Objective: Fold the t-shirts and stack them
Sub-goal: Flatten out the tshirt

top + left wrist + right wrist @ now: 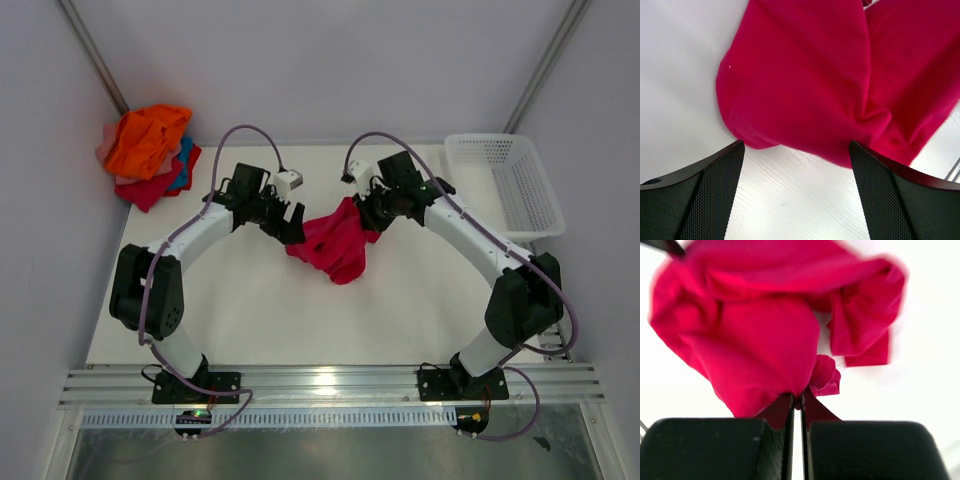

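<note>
Item: crumpled crimson soft-cloth t-shirt (335, 245), lying bunched mid-way across the white table (250, 320).
Right end effector (796, 402) is pinching its right edge, probably to spread it for folding; left end effector (796, 147) is hovering released at its left edge.

The crimson t-shirt (335, 243) lies crumpled at centre; the other t-shirts (150, 152), orange, red, blue and pink, sit heaped back-left.
</note>
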